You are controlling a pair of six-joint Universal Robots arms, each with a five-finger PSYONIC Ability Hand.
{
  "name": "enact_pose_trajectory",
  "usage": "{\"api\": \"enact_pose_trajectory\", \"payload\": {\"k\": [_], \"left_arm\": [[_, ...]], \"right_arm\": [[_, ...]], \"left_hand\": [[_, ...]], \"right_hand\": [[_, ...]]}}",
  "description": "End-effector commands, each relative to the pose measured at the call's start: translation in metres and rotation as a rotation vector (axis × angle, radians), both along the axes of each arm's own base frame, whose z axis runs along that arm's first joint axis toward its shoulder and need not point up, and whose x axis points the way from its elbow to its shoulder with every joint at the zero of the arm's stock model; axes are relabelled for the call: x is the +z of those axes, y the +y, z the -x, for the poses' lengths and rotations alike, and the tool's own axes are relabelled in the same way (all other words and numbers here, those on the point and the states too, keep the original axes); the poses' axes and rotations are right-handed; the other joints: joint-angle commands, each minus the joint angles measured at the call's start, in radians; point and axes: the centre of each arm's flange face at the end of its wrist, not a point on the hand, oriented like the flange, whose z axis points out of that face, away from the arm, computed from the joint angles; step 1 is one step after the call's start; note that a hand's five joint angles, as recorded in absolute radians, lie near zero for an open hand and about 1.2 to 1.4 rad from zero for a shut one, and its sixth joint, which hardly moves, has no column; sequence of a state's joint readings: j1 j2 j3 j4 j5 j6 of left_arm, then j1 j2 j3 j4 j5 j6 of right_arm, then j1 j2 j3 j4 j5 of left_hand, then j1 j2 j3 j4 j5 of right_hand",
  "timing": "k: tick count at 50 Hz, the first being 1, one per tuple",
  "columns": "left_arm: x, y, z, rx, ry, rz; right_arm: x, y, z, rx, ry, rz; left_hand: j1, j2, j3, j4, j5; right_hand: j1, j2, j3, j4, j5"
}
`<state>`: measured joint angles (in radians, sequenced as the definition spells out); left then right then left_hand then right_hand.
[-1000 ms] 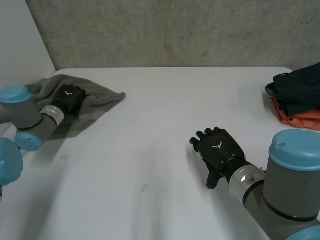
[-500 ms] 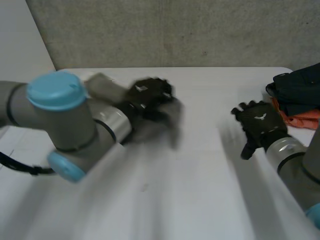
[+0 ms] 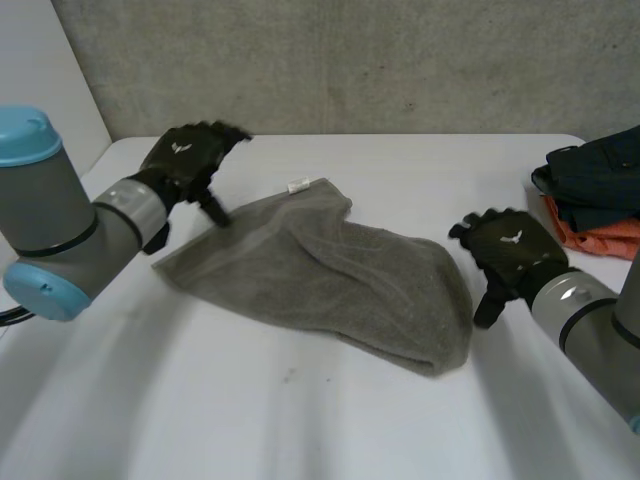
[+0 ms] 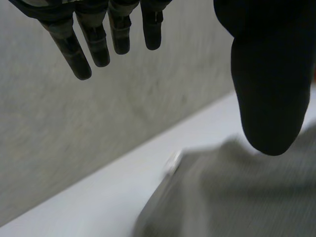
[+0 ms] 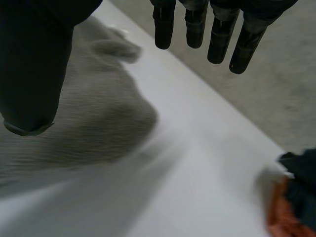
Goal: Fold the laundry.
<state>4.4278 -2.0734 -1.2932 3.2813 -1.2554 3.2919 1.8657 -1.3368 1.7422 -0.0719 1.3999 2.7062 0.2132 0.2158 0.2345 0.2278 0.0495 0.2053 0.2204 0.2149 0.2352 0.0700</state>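
White table (image 3: 300, 420): bears one item of work and one stack of finished pieces. Grey towel (image 3: 320, 275): a second ago bunched at the far left corner of the table under the left hand, now thrown across to the middle, lying slantwise, roughly flat toward the left and rumpled into a thick roll at its right end; not yet folded. Judgement: the piece has been brought into the work area, and it wants smoothing before a first fold. Stack of dark and orange clothes (image 3: 595, 195): at the table's right edge, well apart from the towel, unmoved. Left hand (image 3: 185, 155): has let go and lifted, now hanging above the towel's far left corner, fingers (image 4: 94, 39) straight and spread from the thumb, holding nothing. Right hand (image 3: 510, 250): moved from the front middle of the table to just beside the towel's rumpled right end, fingers (image 5: 197, 24) straight and relaxed, thumb apart, empty. White label (image 3: 298, 185): on the towel's far edge, near the left hand, turned up and showing.
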Motion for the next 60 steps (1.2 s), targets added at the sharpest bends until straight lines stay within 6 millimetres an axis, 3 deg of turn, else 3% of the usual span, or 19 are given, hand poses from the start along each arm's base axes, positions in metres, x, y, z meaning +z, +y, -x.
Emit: {"api": "enact_pose_trajectory", "payload": {"k": [1,6,14,31,36,41,44,54,57,60], "left_arm": [[-0.051,-0.001,-0.024,-0.005,-0.298,-0.110],[-0.073,0.013,-0.031,-0.035,-0.388,-0.192],[-0.081,0.011,-0.031,-0.024,-0.383,-0.135],[-0.112,-0.005,-0.029,-0.032,-0.432,-0.086],[-0.112,-0.007,-0.028,-0.030,-0.431,-0.081],[-0.105,-0.012,-0.027,-0.022,-0.425,-0.050],[-0.103,-0.012,-0.026,-0.021,-0.424,-0.044],[-0.104,-0.010,-0.024,0.000,-0.434,-0.052],[-0.103,-0.005,-0.023,-0.001,-0.439,-0.060],[-0.088,0.000,-0.022,0.007,-0.426,-0.041]], "right_arm": [[-0.007,0.024,-0.010,0.060,0.030,-0.122],[-0.014,0.035,-0.023,0.106,0.019,-0.100],[-0.042,0.031,-0.029,0.114,0.029,-0.139],[-0.047,0.033,-0.030,0.096,0.042,-0.125],[-0.049,0.034,-0.029,0.097,0.045,-0.128],[-0.049,0.034,-0.029,0.094,0.045,-0.126],[-0.049,0.034,-0.029,0.092,0.044,-0.127],[-0.047,0.027,-0.027,0.025,0.000,-0.122],[-0.053,0.025,-0.029,0.025,-0.007,-0.141],[-0.058,0.019,-0.032,0.028,-0.003,-0.152]], "left_hand": [[0.036,0.033,0.014,0.021,0.025],[0.103,0.100,0.081,0.088,0.092],[0.159,0.156,0.137,0.144,0.148],[0.344,0.341,0.322,0.329,0.333],[0.564,0.561,0.542,0.549,0.553],[1.024,1.021,1.003,1.009,1.013],[1.174,1.172,1.153,1.160,1.163],[1.183,1.180,1.162,1.168,1.172],[1.183,1.180,1.162,1.168,1.172],[1.183,1.180,1.162,1.168,1.172]], "right_hand": [[-0.031,-0.046,-0.040,-0.061,-0.070],[-0.031,-0.046,-0.040,-0.061,-0.070],[0.024,0.008,0.014,-0.006,-0.016],[0.026,0.011,0.017,-0.003,-0.013],[0.026,0.011,0.017,-0.003,-0.013],[0.026,0.011,0.017,-0.003,-0.013],[0.024,0.008,0.014,-0.006,-0.016],[0.067,0.052,0.058,0.037,0.028],[0.281,0.266,0.272,0.251,0.242],[0.454,0.439,0.445,0.425,0.415]]}}
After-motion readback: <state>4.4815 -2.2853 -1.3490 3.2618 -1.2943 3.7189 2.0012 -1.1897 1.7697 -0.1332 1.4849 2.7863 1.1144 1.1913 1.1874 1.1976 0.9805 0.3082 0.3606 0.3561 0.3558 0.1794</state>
